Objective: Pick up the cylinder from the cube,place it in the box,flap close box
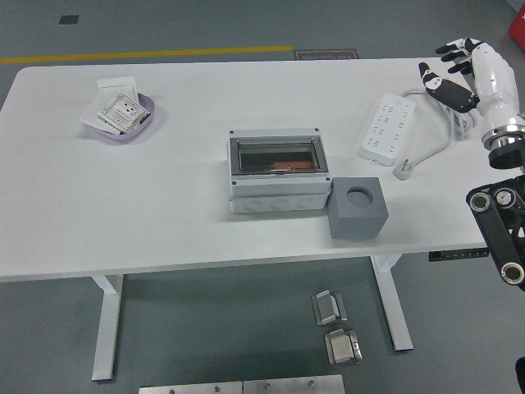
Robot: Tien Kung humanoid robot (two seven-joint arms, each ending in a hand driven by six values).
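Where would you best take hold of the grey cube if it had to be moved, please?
Grip the grey cube from above, fingers on its front and right faces. Those sides look free, whereas its left face sits close against the box. The flat walls suit a pinch; the round top hole offers little.

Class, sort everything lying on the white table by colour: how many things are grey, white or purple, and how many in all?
Grey: 2, the box with its clear flap and the cube with a round hole.
White: 1, the power strip.
Purple: 1, the dish holding paper packets.
Total: 4.
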